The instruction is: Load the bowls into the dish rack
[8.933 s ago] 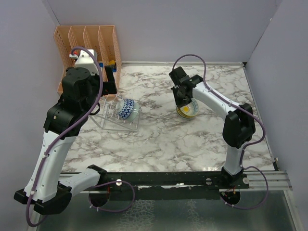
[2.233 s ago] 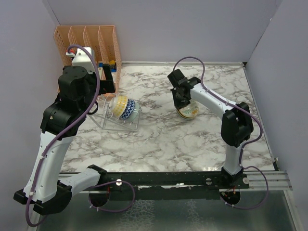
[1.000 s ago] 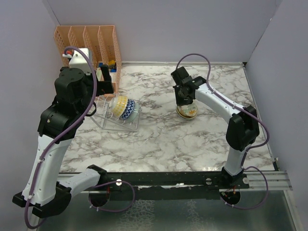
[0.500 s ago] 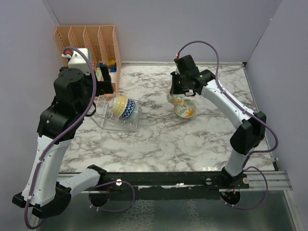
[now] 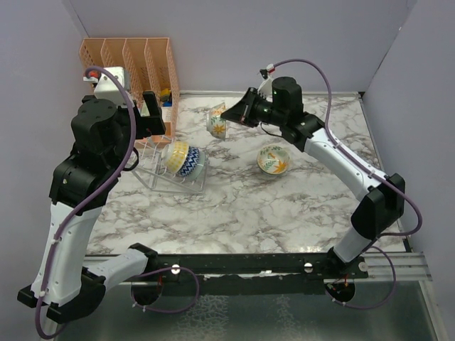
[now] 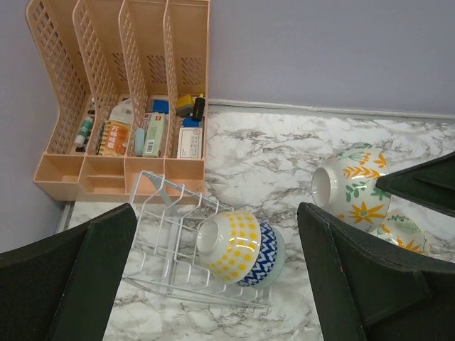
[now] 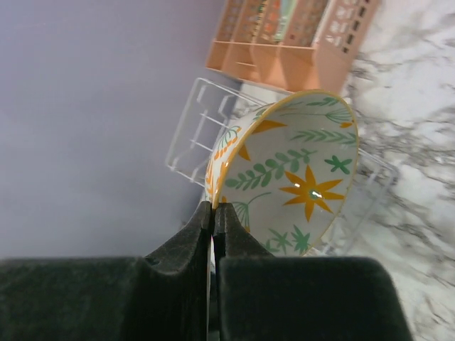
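Marble table [image 5: 242, 206]: the right hand [image 5: 227, 116], pinched shut on a flowered bowl [image 5: 216, 123], has just swung it up toward the rack [image 5: 158, 177], where a yellow bowl [image 5: 175, 156] and blue bowl [image 5: 190, 163] already sit. A second flowered bowl [image 5: 273, 160] waits on the table, left hand [image 5: 151, 117] spread wide, and the orange organiser [image 6: 128, 85] has packets too small to read

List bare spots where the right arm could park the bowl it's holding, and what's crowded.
Widest free patch: table between the dish rack, the resting floral bowl and the near black rail. Also free: from that bowl to the right wall. Crowded: far-left corner, orange organiser and rack close, with the right gripper holding the held bowl nearby.
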Tool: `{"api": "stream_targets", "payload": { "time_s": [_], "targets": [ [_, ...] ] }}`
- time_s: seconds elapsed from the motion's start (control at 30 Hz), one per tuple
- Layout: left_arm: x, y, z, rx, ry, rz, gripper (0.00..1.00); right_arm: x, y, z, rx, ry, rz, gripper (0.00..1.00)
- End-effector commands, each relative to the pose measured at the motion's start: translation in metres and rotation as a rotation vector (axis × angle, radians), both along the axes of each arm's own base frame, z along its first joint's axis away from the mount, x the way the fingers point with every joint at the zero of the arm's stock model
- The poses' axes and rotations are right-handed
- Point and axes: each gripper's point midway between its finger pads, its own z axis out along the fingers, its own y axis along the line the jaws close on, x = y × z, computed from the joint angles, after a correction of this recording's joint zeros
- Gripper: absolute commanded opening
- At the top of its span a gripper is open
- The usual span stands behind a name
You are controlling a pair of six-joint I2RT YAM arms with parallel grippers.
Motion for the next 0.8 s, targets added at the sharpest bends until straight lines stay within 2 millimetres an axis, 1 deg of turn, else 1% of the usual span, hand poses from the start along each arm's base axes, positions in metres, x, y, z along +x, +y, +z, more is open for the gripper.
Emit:
{"api": "stream_targets", "payload": {
  "time_s": [0.0,0.13,0.3,0.53,0.63,0.77],
  "targets": [
    [-0.003,0.004,0.014,-0.006,-0.035,0.018,0.99,-0.011,0.034,0.072,0.287,-0.103,0.125,0.01],
    [-0.003,0.005,0.015,-0.008,-0.041,0.02,0.99,-0.014,0.059,0.081,0.355,-0.096,0.172,0.01],
    [-0.005,0.006,0.021,-0.01,-0.054,0.023,0.99,-0.016,0.083,0.081,0.456,-0.059,0.197,0.01],
    [-0.006,0.007,0.022,-0.009,-0.057,0.026,0.99,-0.022,0.114,0.08,0.6,0.001,0.238,0.01],
    [-0.006,0.007,0.021,-0.007,-0.055,0.024,0.99,-0.026,0.126,0.075,0.635,0.039,0.254,0.01],
    [-0.006,0.007,0.021,-0.006,-0.057,0.024,0.99,-0.031,0.139,0.056,0.668,0.106,0.27,0.01]
  ]
}}
